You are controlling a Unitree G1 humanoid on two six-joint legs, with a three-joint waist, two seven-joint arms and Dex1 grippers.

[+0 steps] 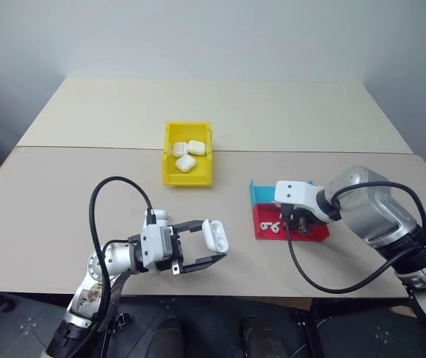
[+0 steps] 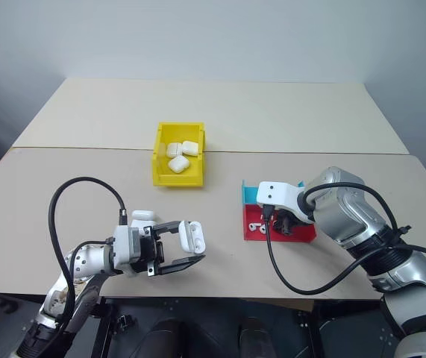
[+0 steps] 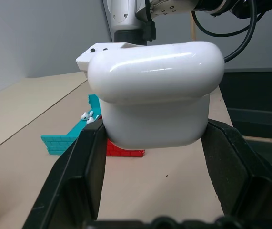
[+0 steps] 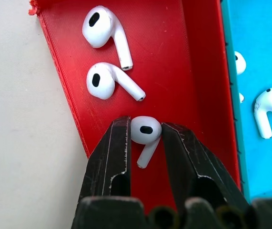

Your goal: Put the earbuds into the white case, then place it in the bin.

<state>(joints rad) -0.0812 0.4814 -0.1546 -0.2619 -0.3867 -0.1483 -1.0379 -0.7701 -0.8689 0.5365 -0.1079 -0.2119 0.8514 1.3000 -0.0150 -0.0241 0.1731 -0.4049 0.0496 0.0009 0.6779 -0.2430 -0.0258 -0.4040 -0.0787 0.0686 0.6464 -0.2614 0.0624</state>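
Observation:
My left gripper [image 1: 211,244] is shut on the white case [image 1: 215,235], holding it just above the table near the front edge. The case [image 3: 155,95] sits between both black fingers, and its lid looks flipped open. My right gripper [image 4: 145,136] points down into the red tray [image 1: 313,233], its fingertips closed on the head of one earbud [image 4: 144,131]. Two more earbuds [image 4: 108,80] lie loose in that tray just beyond the fingers. The yellow bin [image 1: 186,179] stands at mid-table, well beyond both grippers.
Three white cases [image 1: 186,155] lie inside the bin. A blue tray [image 1: 261,195] adjoins the red one and holds more earbuds [image 4: 269,102]. Another white case [image 2: 142,215] lies on the table beside my left wrist. A seam crosses the table behind the bin.

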